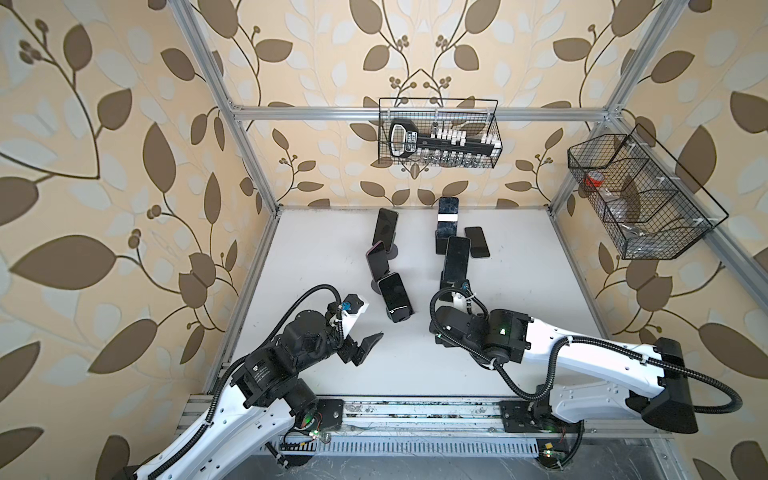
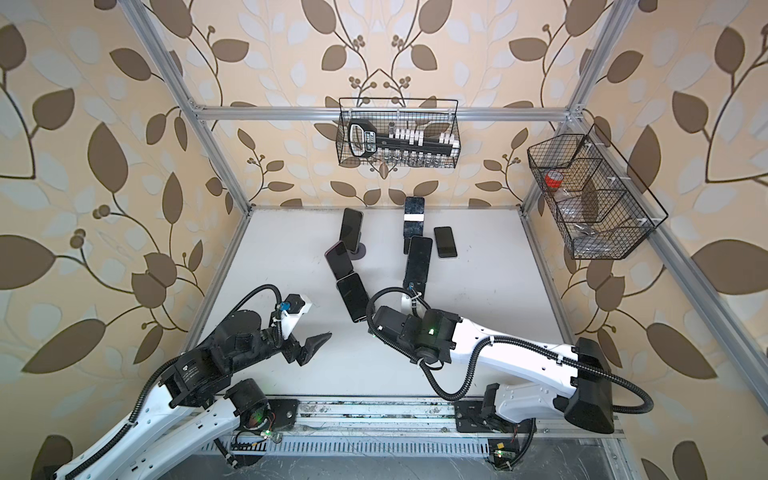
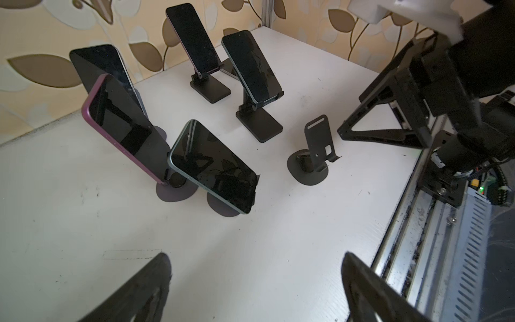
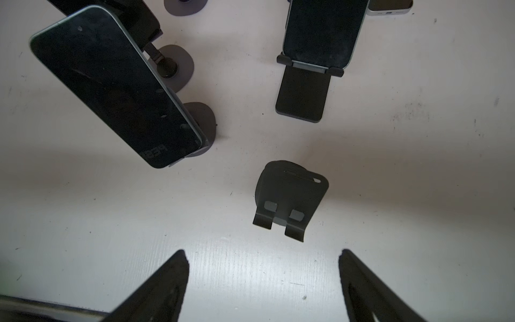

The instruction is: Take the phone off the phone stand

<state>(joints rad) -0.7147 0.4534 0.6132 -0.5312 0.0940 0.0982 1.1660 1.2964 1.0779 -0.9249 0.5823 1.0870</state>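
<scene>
Hovering over counter (image 1: 415,365) with left pincer (image 3: 256,256) gaping wide near phone (image 3: 211,167), right pincer (image 4: 263,251) likewise wide, facing bare stand (image 4: 291,195).

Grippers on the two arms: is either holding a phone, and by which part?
Nothing is held. The left gripper and right gripper both stand open, empty.

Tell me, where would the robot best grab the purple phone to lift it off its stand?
Probably its two long edges, on the upper half of the purple phone, coming from above. It leans back with its bottom edge at the stand, and the teal phone crowds its lower end, so only the top stands free. Lift along the tilt.
</scene>
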